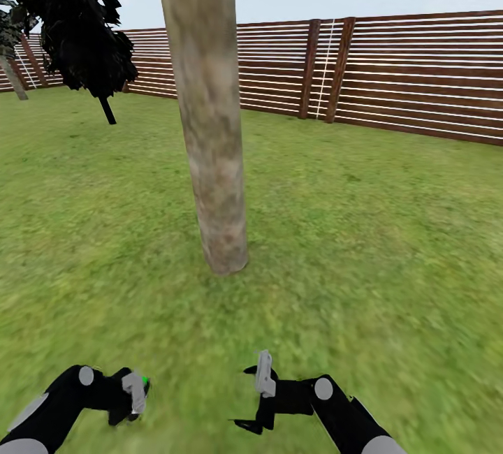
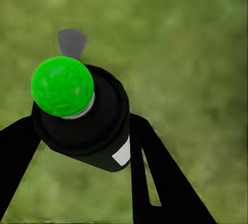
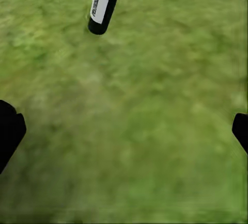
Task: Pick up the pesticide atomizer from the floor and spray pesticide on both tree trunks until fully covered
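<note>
Left gripper (image 2: 77,146) is clamped around the pesticide atomizer (image 2: 90,123), fingers tight on both sides of the dark bottle, and the dot on top is green. Right gripper (image 1: 253,398) is spread wide with nothing in it, hanging over the grass (image 1: 363,230). The tree trunk (image 1: 209,126) is straight ahead, well apart from both.

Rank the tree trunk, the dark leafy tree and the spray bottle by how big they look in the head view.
1. Tree trunk, largest.
2. Dark leafy tree; it stands farther back, so true size is unsure.
3. Spray bottle, smallest, mostly hidden in the left gripper.
</note>
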{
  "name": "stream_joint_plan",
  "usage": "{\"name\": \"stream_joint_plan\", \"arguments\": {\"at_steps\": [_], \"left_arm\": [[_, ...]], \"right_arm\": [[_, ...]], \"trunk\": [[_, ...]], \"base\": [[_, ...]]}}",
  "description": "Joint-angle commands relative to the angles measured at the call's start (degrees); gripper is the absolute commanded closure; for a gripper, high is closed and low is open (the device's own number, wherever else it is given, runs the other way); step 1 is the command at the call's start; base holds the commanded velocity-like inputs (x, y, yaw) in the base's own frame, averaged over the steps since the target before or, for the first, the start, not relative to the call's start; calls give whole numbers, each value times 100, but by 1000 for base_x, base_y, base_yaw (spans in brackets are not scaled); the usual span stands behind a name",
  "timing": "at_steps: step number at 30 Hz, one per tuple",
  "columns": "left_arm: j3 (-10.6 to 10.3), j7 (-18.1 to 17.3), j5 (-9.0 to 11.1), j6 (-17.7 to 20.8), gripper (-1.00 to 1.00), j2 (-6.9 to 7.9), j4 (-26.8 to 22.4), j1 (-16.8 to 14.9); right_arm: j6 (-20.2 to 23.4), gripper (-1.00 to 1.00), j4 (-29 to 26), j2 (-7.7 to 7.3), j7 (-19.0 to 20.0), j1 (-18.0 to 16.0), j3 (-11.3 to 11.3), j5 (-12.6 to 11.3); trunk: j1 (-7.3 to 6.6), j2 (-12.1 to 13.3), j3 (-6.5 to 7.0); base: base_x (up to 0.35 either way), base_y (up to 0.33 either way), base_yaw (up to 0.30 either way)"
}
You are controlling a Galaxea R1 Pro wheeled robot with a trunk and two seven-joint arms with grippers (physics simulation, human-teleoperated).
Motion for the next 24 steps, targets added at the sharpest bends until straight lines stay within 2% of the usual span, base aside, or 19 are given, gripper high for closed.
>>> {"name": "stream_joint_plan", "arguments": {"at_steps": [1, 2, 3, 5, 6, 7, 9, 10, 11, 12, 13, 14, 15, 17, 20, 24], "left_arm": [[200, 449, 22, -8, 100, -13, 192, 0], [428, 889, 38, -14, 100, -29, 462, 0], [712, 1452, 92, -22, 100, -64, 893, 0], [1118, 2477, 326, -68, 100, -129, 1610, 0], [1201, 2772, 453, -85, 100, -151, 1771, 0], [1274, 3108, 716, -113, 100, -184, 1928, 0], [1330, 3423, 1435, -133, 100, -218, 2051, 0], [1340, 3483, 1906, -131, 100, -223, 2072, 0], [1342, 3513, 2326, -118, 100, -226, 2086, 0], [1340, 3529, 2649, -102, 100, -231, 2119, 0], [1337, 3537, 2846, -94, 100, -235, 2187, 0], [1334, 3541, 2950, -91, 100, -244, 2257, 0], [1333, 3543, 3003, -99, 100, -260, 2298, 0], [1313, 3540, 3022, -145, 100, -323, 2426, 10], [1300, 3560, 3014, -146, 100, -364, 2515, 16], [1278, 3578, 3029, -89, 100, -391, 2483, 16]], "right_arm": [[-6, -100, 111, -182, -135, 1, -2, -17], [-12, -100, 292, -371, -361, 6, -3, -33], [-16, -100, 647, -546, -767, 12, -3, -47], [-25, -100, 1444, -709, -1671, 18, -11, -63], [-34, -100, 1729, -732, -2031, 18, -29, -65], [-85, -100, 2149, -751, -2624, 19, -77, -71], [-377, -100, 2698, -767, -3753, 20, -217, -80], [-560, -100, 2817, -768, -4341, 24, -422, -83], [-703, -100, 2878, -770, -4886, 56, -739, -86], [-892, -100, 2904, -767, -5354, 143, -1173, -90], [-1167, -100, 2918, -765, -5723, 239, -1682, -89], [-1452, -100, 2925, -764, -5983, 316, -2162, -80], [-1644, -100, 2929, -764, -6138, 374, -2500, -70], [-1822, -100, 2927, -775, -6278, 464, -2813, -61], [-1857, -100, 2920, -777, -6307, 483, -2881, -67], [-1867, -100, 2938, -772, -6303, 495, -2894, -78]], "trunk": [[0, 0, 0], [0, 0, 0], [0, 0, 0], [0, 0, 0], [0, 0, 0], [0, 0, 0], [0, 0, 0], [0, 0, 0], [0, 0, 0], [0, 0, 0], [0, 0, 0], [0, 0, 0], [0, 0, 0], [0, 0, 0], [0, 0, 0], [0, 0, 0]], "base": [[0, 0, 0], [0, 0, 0], [0, 0, 0], [0, 0, 0], [0, 0, 0], [0, 0, 0], [0, 0, 0], [0, 0, 0], [0, 0, 0], [0, 0, 0], [0, 0, 0], [0, 0, 0], [0, 0, 0], [0, 0, 0], [47, 0, 0], [276, -49, 0]]}}
